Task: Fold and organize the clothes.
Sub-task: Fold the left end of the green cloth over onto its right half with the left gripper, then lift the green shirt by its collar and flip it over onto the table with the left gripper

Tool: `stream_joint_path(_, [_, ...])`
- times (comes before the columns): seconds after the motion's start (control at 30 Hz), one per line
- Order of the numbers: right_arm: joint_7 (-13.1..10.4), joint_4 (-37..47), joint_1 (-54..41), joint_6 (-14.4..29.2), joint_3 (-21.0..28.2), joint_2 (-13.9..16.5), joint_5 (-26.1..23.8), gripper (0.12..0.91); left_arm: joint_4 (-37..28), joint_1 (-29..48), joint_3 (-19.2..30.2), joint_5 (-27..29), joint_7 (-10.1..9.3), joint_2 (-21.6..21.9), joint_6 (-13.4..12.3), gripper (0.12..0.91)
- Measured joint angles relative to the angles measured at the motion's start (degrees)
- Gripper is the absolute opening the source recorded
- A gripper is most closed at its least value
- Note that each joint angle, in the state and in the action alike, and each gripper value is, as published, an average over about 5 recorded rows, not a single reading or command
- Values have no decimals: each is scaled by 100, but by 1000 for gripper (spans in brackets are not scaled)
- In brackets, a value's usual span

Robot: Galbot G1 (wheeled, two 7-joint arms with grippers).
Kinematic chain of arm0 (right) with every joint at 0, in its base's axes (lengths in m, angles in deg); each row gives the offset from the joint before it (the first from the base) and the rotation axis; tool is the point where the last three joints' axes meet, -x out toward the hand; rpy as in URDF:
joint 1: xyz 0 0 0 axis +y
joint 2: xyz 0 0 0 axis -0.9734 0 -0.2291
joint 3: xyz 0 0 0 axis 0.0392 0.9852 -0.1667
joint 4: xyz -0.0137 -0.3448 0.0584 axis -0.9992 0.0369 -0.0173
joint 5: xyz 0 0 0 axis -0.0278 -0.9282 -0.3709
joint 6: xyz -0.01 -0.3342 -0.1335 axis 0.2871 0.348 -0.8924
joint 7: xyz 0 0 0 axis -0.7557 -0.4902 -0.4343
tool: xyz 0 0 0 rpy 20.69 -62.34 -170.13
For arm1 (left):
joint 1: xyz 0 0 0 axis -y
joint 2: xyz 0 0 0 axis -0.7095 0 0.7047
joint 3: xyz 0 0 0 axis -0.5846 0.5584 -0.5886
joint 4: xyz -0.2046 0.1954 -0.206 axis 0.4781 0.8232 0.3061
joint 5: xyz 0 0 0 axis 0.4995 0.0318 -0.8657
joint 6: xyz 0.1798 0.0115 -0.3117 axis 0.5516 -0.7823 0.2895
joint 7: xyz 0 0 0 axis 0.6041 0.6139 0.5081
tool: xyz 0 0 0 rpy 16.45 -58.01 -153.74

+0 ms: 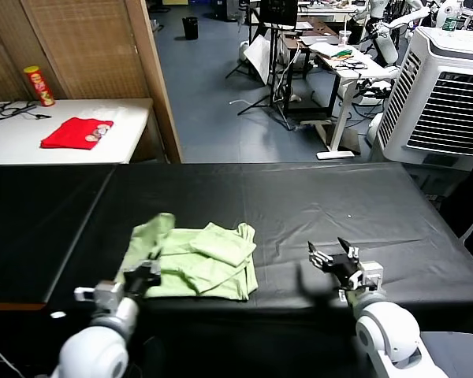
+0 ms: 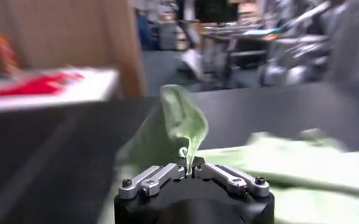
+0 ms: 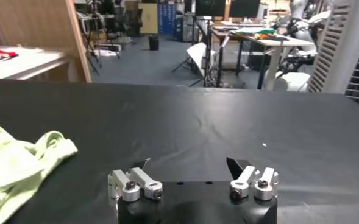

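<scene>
On black tabletop: one pale green T-shirt, crumpled
Left pincer: clenched on T-shirt edge
Right pincer: released, apart
Side table: one red garment, one can

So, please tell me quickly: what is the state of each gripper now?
Left gripper: shut on the green T-shirt, pinching a fold of it.
Right gripper: open, holding nothing, over the black table.

A pale green T-shirt lies on the black table; a bright red garment on the white table.
</scene>
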Motion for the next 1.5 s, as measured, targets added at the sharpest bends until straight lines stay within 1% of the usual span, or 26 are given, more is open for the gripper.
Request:
stream_joint_path(0.1, [0,27,25,-1,-19,-38,-40,798,-34,229,340,-198,-119,-181,58,163])
stream_joint_path(0.23, [0,68,28,-2,-9,-74,-78,798,-134,532,703,-254,-189,-441,81,163])
stream_joint_path(0.37, [1,112,6,-2,16,-92,-95,798,-220,708,952,-231,-197,-665,88,163])
stream_joint_path(0.57, [19,192,-60,8,88,-113,-115,798,-325,757,1178,-66,-178,-880,54,163])
stream_joint_path(0.63, [56,214,-85,34,119,-113,-115,798,-360,746,1229,4,-171,-938,34,163])
stream_joint_path(0.73, [175,241,-130,119,177,-104,-114,798,-413,714,1287,78,-159,-1027,-26,175])
stream_joint_path(0.77, [227,248,-148,159,201,-98,-113,798,-433,702,1306,86,-153,-1060,-54,197])
stream_joint_path(0.83, [345,257,-189,255,261,-78,-92,798,-471,673,1346,79,-143,-1129,-119,276])
stream_joint_path(1.03, [727,317,-416,484,589,44,185,798,-458,568,1406,-235,-199,-1360,-274,610])
stream_joint_path(1.1, [826,360,-530,511,754,81,246,798,-412,542,1351,-149,-180,-1382,-358,708])
stream_joint_path(1.13, [870,388,-597,519,849,91,251,798,-390,528,1304,-44,-140,-1363,-420,743])
stream_joint_path(1.2, [941,464,-754,527,1067,86,201,798,-370,481,1159,235,-30,-1259,-564,784])
stream_joint_path(1.33, [1019,701,-1137,532,1575,3,-92,798,-409,297,665,711,182,-873,-821,797])
stream_joint_path(1.43, [1023,932,-1379,525,1926,-72,-447,798,-460,122,247,839,263,-647,-926,798])
stream_joint_path(1.5, [1006,1091,-1462,516,2098,-99,-780,798,-495,19,23,868,294,-592,-975,798])
